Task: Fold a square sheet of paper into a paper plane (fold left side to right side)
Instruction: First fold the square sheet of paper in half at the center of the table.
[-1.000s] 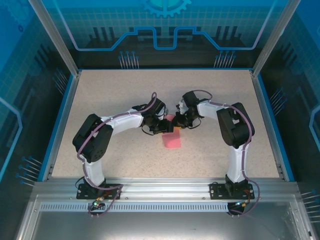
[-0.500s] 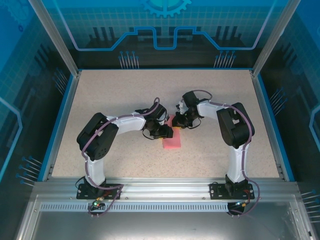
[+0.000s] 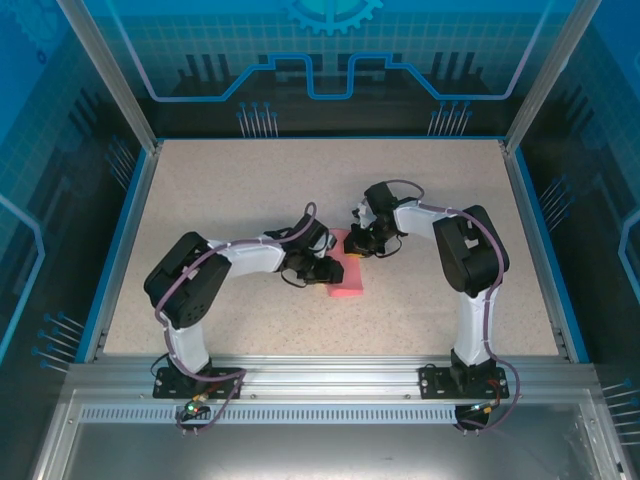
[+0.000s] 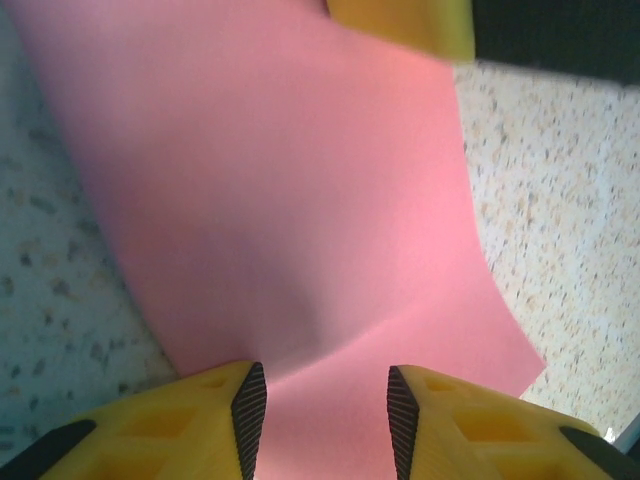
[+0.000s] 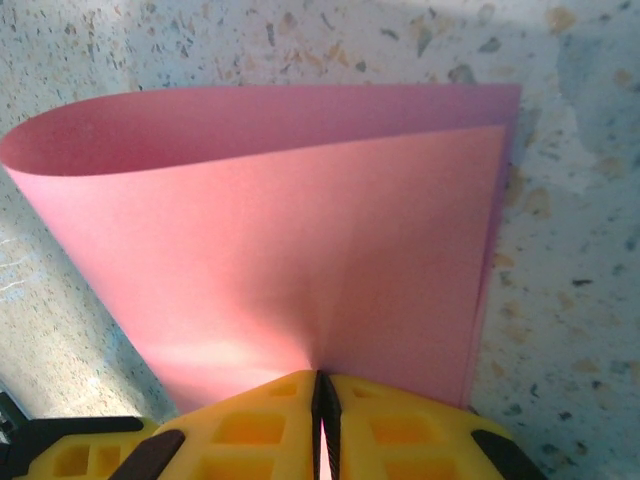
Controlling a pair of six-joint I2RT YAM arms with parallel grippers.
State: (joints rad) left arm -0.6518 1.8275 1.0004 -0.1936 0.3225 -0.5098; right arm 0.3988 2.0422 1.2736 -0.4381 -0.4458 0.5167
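Sheet of paper (image 5: 300, 230): pink, plain, doubled over in a loose curve. Right gripper (image 5: 322, 400): pinched tight on its edge. Left gripper (image 4: 320, 410): jaws apart over sheet. Speckled table (image 3: 220, 190): bare all round.

I'm counting one square sheet of paper (image 3: 346, 285) lying on one table (image 3: 230, 190). Reaching in to that sheet, I'm seeing two arms, the left arm (image 3: 250, 255) and the right arm (image 3: 465, 250), carrying two grippers, the left gripper (image 4: 322, 405) and the right gripper (image 5: 322, 388). Each is showing two yellow fingers (image 4: 190, 430), making four.
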